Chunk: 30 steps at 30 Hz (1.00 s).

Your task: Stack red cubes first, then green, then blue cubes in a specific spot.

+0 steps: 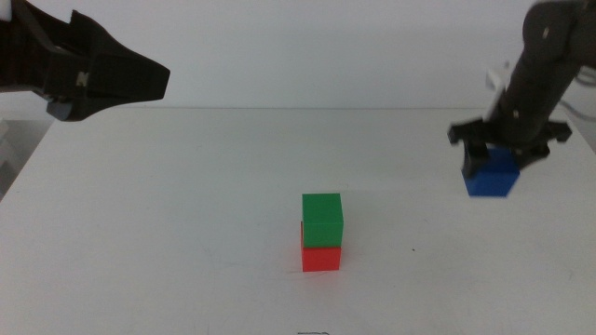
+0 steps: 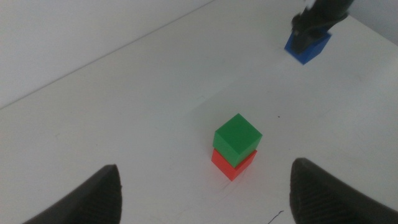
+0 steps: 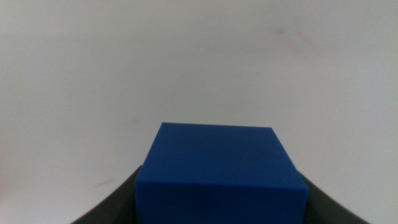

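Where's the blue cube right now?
In the middle view the blue cube is held over the table's right side between the right gripper's jaws, well apart from the green cube stacked on the red cube.

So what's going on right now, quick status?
Right gripper holding blue cube. Left gripper open, waiting high. Green cube on red cube. Path between looks clear.
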### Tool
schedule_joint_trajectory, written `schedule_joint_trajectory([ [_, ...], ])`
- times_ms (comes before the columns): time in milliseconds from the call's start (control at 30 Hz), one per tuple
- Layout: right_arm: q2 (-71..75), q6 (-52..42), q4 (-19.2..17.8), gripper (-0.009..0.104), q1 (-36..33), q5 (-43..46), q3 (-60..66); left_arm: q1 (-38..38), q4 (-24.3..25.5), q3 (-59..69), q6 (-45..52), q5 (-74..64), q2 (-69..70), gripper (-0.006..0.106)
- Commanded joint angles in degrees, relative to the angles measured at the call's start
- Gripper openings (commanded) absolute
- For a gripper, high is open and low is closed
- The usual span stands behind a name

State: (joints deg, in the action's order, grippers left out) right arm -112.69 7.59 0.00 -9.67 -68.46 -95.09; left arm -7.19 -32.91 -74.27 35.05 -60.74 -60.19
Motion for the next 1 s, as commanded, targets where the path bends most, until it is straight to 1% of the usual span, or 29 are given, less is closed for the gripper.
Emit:
schedule_joint_trajectory([
  [0, 8.4, 6.0, -0.5, -0.001, -2.9, -4.3, -1.7, 0.0, -2.4, -1.3, -0.6, 2.9, 0.9, 0.091],
  [100, 12.0, 11.9, -1.0, -0.001, -6.3, -4.9, -1.7, 0.0, -2.4, -1.3, -0.6, 2.9, 0.9, 0.091],
  [333, 13.9, 18.8, -2.2, -0.001, -14.8, -6.0, -1.7, 0.0, -2.3, -1.3, -0.6, 2.9, 0.9, 0.091],
  [500, 13.8, 26.2, -6.1, -0.001, -22.1, -6.0, -2.2, 0.0, -2.3, -1.3, -0.6, 2.9, 0.9, 0.091],
  [567, 13.3, 27.7, -6.8, -0.001, -24.3, -6.0, -3.2, 0.0, -2.3, -1.3, -0.6, 2.9, 0.9, 0.091],
  [700, 11.5, 29.7, -6.8, -0.001, -28.3, -6.0, -5.9, 0.0, -2.3, -1.3, -0.6, 2.9, 0.9, 0.091],
  [967, 8.3, 32.2, -7.4, -0.001, -32.7, -6.1, -8.5, 0.0, -2.3, -1.3, -0.6, 2.9, 0.9, 0.091],
])
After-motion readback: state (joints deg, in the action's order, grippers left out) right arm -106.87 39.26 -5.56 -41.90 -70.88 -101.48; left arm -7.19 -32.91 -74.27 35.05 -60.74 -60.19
